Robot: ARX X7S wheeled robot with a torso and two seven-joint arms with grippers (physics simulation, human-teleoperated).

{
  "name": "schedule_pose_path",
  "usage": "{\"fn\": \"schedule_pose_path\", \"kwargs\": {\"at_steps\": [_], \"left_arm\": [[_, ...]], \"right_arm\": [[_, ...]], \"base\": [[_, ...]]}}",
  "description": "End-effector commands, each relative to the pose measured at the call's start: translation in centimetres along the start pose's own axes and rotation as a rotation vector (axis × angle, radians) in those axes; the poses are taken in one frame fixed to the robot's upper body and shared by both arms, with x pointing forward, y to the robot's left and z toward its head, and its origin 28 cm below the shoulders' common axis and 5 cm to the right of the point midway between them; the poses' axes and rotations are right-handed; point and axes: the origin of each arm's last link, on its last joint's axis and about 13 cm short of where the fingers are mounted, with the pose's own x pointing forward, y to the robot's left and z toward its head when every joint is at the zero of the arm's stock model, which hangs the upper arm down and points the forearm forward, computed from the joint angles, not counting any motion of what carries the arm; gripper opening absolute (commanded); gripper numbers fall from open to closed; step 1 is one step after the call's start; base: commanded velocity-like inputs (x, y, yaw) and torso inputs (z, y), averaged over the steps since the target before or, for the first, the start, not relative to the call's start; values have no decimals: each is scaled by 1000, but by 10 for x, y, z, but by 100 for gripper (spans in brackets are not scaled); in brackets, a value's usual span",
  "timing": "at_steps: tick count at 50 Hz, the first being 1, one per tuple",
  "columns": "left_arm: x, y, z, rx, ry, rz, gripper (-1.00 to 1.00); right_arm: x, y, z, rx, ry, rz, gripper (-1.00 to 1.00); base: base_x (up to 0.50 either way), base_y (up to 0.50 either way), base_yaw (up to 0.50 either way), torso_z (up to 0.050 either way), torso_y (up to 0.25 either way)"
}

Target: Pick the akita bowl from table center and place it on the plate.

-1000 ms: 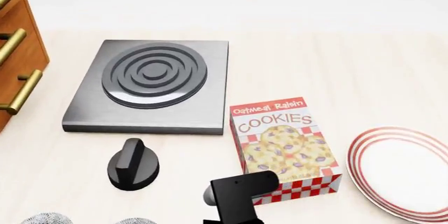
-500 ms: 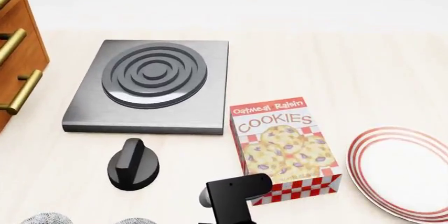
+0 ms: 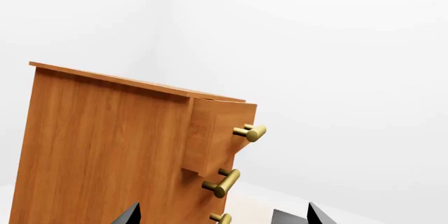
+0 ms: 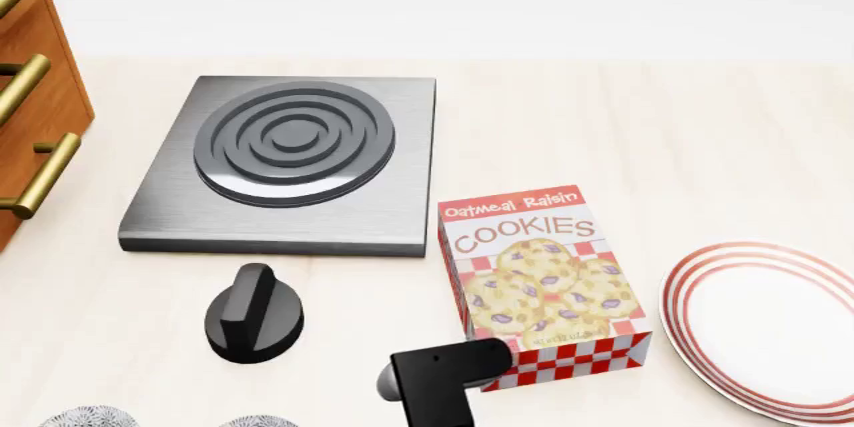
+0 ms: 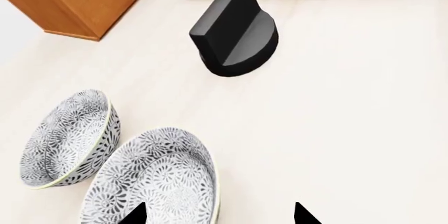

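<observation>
Two alike speckled akita bowls stand side by side in the right wrist view, one (image 5: 66, 140) further off and one (image 5: 150, 179) right under my right gripper (image 5: 219, 216). That gripper is open, one dark fingertip (image 5: 135, 214) over the nearer bowl's inside and the other over bare table. The head view catches only the bowls' rims (image 4: 87, 415) (image 4: 260, 421) at its lower left edge. At the right edge lies the red-ringed white plate (image 4: 767, 322). My left gripper (image 3: 222, 217) is open with nothing in it, facing a wooden drawer cabinet (image 3: 105, 145).
A cookies box (image 4: 541, 282) lies between the bowls and the plate. A black knob (image 4: 251, 315) and a grey burner slab (image 4: 287, 162) sit behind the bowls. The cabinet's brass handles (image 4: 40, 172) jut out at the far left. My right arm's black link (image 4: 441, 377) is low in the head view.
My right arm's black link has slid slightly down and to the left in the head view. Nothing on the table has moved.
</observation>
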Motion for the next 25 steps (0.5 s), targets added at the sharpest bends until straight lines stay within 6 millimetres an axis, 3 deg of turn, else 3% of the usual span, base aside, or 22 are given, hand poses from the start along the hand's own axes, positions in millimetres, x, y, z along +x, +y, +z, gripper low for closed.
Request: {"fn": "schedule_pose_path", "kwargs": {"at_steps": [1, 25], "left_arm": [[0, 0, 1, -1, -2, -1, 100], [-2, 0, 4, -8, -16, 2, 100]], "right_arm": [[2, 0, -2, -3, 14, 9, 100], [11, 1, -6, -14, 49, 32, 100]], "base": [[0, 0, 0, 0, 0], [0, 0, 0, 0, 0]]}}
